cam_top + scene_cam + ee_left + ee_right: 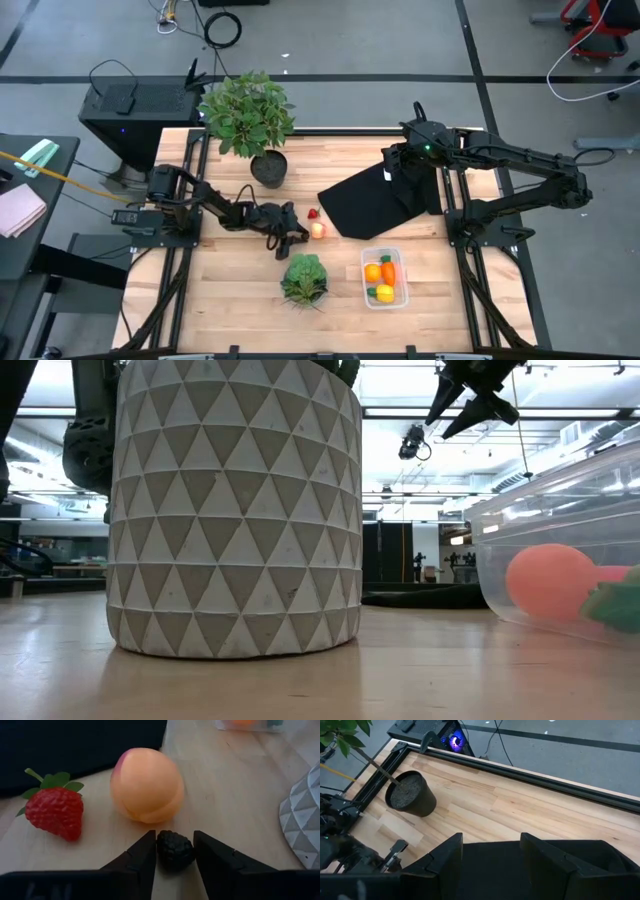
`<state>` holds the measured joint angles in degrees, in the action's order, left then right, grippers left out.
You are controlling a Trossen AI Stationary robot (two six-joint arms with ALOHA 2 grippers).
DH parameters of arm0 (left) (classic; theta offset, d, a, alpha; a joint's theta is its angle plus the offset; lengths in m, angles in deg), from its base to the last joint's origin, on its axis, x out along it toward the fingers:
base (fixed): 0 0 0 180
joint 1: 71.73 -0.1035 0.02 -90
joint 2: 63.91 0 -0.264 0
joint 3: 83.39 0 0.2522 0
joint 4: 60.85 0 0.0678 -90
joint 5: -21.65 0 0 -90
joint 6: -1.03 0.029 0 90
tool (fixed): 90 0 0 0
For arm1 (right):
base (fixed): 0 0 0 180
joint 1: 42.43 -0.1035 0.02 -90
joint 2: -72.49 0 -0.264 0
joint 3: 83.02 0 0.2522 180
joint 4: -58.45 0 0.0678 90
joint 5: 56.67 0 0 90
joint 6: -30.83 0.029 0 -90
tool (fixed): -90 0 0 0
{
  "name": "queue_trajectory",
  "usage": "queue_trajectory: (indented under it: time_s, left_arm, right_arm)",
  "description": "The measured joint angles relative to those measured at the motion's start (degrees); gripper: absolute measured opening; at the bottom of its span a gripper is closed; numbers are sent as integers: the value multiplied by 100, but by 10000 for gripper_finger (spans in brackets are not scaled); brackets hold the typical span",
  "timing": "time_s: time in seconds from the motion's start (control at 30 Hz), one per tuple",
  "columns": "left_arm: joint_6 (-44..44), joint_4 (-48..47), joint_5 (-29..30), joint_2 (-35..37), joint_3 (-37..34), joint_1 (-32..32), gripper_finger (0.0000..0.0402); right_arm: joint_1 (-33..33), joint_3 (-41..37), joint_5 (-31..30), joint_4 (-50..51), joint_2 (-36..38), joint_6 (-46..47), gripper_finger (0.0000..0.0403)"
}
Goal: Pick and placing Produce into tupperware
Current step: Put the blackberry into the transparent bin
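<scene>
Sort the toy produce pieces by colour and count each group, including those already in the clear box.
Orange: 2, carrot and orange ball
Yellow: 1, yellow piece
Red: 1, strawberry
Peach: 1, peach
Black: 1, blackberry
Green: 0
Total: 6

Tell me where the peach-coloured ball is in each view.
High view: peach ball at the table's middle, just right of the left claw.
Low view: not in it.
Left wrist view: peach ball centre, beside the strawberry.
Right wrist view: not in it.
Shared landmark: the strawberry.
</scene>
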<state>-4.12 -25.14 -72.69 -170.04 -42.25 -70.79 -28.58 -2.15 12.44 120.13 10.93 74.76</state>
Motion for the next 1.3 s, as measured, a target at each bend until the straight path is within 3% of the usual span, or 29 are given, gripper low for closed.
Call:
queue_trajectory:
  time_s: [0.5, 1.3]
  left_arm:
    - [-17, -2, -2, 16, -1, -52, 127]
    - [203, -15, -2, 1259, 248, -178, 120]
  right_arm:
    - [0, 0, 0, -1, 0, -11, 205]
    - [0, 0, 0, -4, 0, -61, 205]
